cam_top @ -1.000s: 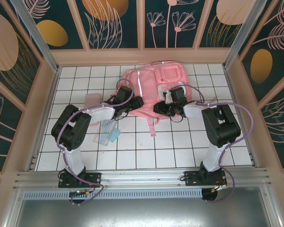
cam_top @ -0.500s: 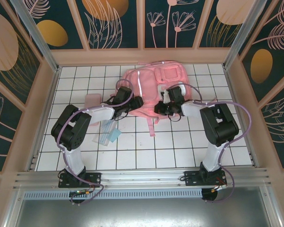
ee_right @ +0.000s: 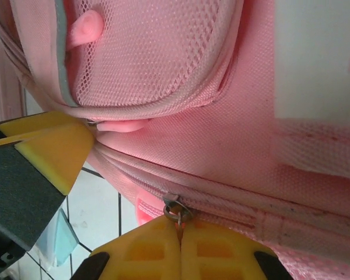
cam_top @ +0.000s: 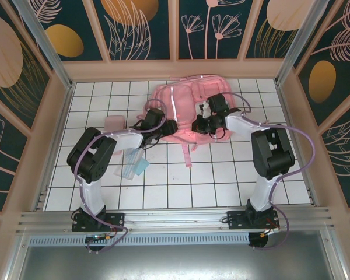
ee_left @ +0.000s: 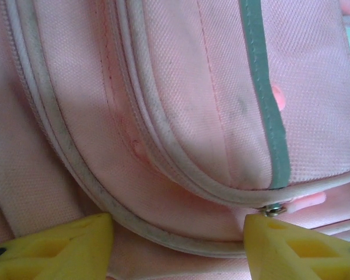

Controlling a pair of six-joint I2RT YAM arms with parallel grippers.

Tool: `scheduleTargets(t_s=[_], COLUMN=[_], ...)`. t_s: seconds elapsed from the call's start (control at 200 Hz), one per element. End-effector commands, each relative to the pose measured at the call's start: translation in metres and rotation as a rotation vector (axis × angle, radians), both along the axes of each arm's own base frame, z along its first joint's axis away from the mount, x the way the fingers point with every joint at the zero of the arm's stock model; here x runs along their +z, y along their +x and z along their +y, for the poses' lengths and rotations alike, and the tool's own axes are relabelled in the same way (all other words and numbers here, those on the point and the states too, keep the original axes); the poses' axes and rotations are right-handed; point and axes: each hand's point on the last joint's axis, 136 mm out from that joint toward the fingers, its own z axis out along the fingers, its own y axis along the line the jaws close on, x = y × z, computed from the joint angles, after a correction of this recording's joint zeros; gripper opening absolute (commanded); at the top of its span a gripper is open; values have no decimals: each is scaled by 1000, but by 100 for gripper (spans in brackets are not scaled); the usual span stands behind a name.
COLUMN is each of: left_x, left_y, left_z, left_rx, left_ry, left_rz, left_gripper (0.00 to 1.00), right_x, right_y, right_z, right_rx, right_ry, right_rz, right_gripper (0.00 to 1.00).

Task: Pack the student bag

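Right hand (ee_right: 179, 236) pinched, seemingly on student bag (ee_right: 221, 105) zipper (ee_right: 174, 210).

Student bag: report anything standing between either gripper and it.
Nothing visible does. The right gripper is shut on the zipper pull of the bag. The left gripper is open, close over the fabric.

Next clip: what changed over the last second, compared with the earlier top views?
The right claw moved away from the arm bases, farther over the student bag, and closed on its zipper pull. The left claw stayed open at the bag's near-left side. The bag itself did not visibly shift.
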Motion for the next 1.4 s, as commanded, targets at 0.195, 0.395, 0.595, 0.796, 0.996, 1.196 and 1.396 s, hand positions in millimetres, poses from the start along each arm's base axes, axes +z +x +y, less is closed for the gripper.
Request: scheduleTargets(t_s=[0.195,0.395,0.595,0.796,0.996,1.196,1.396], left_x=[-41,-44,-37,8,42,38,7], left_y=[-14,-17,-28,-26,-19,-8,13], left_z=[15,-15,-54,-51,-22,53,71], left_rx=[-13,-47,-93,-81,-19,128,183], left_ry=[99,-53,-153,-184,-187,-20,-1], left_rz=[69,80,70,-4,-20,-36,-5], left_gripper=[61,60,60,61,69,80,80], right_x=[12,23,8,-13,-7,-2,20], right_y=[22,14,9,22,35,38,42], right_z=[-16,42,63,11,35,17,25], right_rx=[50,69,111,20,30,28,74], right_ry=[-208,17,-67,-452,-382,-486,-458], right_rz=[-38,-1,31,3,-32,-64,-92], right_gripper=[0,0,0,0,0,0,0])
